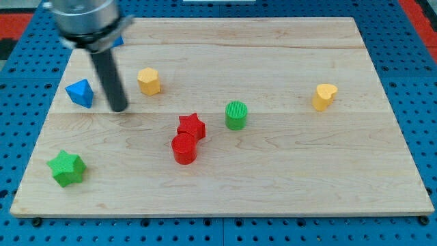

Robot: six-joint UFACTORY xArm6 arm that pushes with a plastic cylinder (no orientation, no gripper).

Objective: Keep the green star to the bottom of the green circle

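The green star (67, 168) lies near the bottom left corner of the wooden board (287, 171). The green circle (236, 115), a short cylinder, stands near the board's middle, up and far to the right of the star. My tip (119, 108) rests on the board at the upper left, between the blue block (80, 92) and the yellow hexagon (149, 80). It is well above the star and touches no block.
A red star (192, 126) and a red cylinder (184, 149) sit together just left of the green circle. A yellow heart (325, 96) lies at the right. Another blue block (117, 41) peeks out behind the rod at the top left.
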